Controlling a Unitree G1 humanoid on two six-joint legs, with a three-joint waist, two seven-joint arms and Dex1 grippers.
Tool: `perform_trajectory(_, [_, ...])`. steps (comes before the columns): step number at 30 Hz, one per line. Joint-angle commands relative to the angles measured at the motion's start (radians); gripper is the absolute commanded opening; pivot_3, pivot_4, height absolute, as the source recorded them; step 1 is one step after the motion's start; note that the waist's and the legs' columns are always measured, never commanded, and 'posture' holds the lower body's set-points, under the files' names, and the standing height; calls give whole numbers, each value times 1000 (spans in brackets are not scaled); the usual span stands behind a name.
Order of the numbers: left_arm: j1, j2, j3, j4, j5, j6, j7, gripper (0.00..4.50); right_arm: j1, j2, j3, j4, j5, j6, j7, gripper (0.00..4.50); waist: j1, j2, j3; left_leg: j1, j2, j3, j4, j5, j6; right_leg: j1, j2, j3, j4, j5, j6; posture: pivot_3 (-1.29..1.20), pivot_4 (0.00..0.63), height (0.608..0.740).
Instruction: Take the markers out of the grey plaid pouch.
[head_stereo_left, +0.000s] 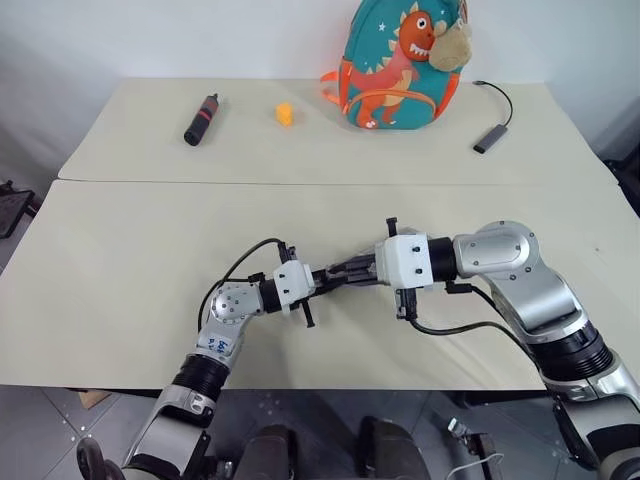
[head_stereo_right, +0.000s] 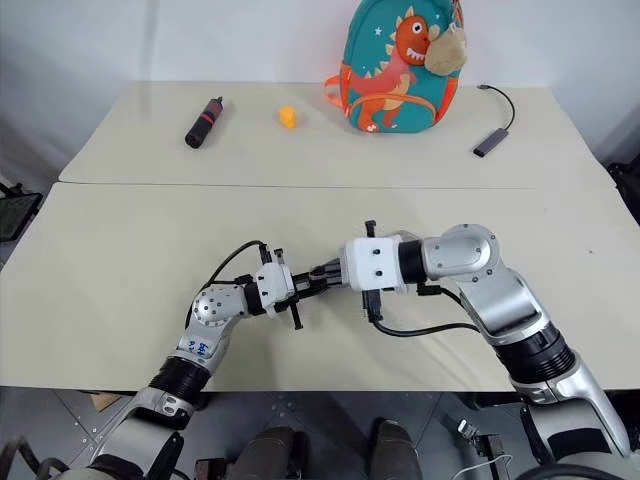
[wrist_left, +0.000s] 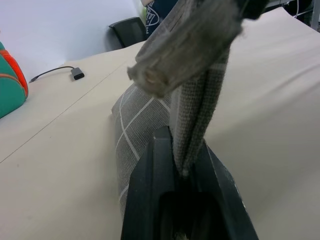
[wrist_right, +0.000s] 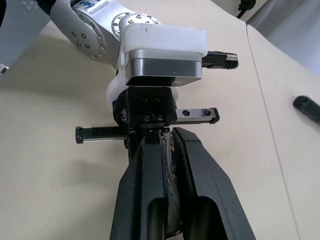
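Bright even light, soft shadows, blurred close-ups

Head pair: above, facing forward and down my arms, sharing the whole tabletop (head_stereo_left: 120, 270). Wrist cameras: close, each along its own tool; mine face each other.

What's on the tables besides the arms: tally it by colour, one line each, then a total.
Grey: 2, the pouch and the adapter on its cable
Teal: 1, the backpack
Black and red: 1, the cylinder
Yellow: 1, the small block
Total: 5
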Motion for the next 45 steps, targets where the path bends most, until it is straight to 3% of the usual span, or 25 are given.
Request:
perform_trajectory(1, [0,-4,17,-35,-25,-2,-4,0,-5,8,-51,6,34,-29,12,8,0,0,0,0,0,0,0,0,0,0,0,0,0,0,0,0,150,740])
perform_trajectory(5, [-1,-4,20,-33,-28,-1,-6,0,-8,31,-100,7,108,65,-21,8,0,0,0,0,0,0,0,0,0,0,0,0,0,0,0,0,150,740])
perform_trajectory(9, [9,-4,20,-41,-38,7,-18,0,9,42,-209,-26,347,291,-12,8,6,0,0,0,0,-1,1,0,0,0,0,-1,0,0,0,0,150,740])
perform_trajectory(14, [18,3,19,-51,-53,18,-40,0,32,16,-286,16,499,502,-11,8,10,0,0,0,0,-1,1,0,0,1,0,-1,0,0,0,0,150,740])
perform_trajectory(18, [19,10,23,-54,-60,25,-49,0,31,-14,-301,34,558,645,-19,8,10,0,0,0,0,-1,1,0,0,1,0,0,0,0,0,0,150,740])
perform_trajectory(22, [26,18,29,-54,-59,23,-54,0,37,-44,-271,12,516,608,26,8,10,0,0,0,1,-1,1,0,0,1,0,0,0,0,0,0,150,740])
perform_trajectory(26, [36,20,31,-60,-59,26,-50,0,14,-49,-273,6,540,698,-13,8,10,0,0,0,1,-1,1,0,0,1,0,0,0,0,0,0,150,740])
perform_trajectory(34, [40,12,32,-63,-57,26,-57,0,5,-146,-216,-29,509,761,53,2543,13,0,0,0,1,-1,1,0,0,1,0,0,0,0,0,0,150,740])
perform_trajectory(39, [45,14,30,-79,-56,40,-65,0,-82,-173,-189,-40,448,724,77,2543,9,0,0,0,1,0,1,-1,0,0,0,0,0,0,0,0,150,740])
perform_trajectory(45, [46,6,23,-87,-49,61,-62,0,-142,-128,-135,-96,380,674,58,2543,9,0,0,0,1,0,1,-1,0,0,0,0,0,0,0,0,150,740])
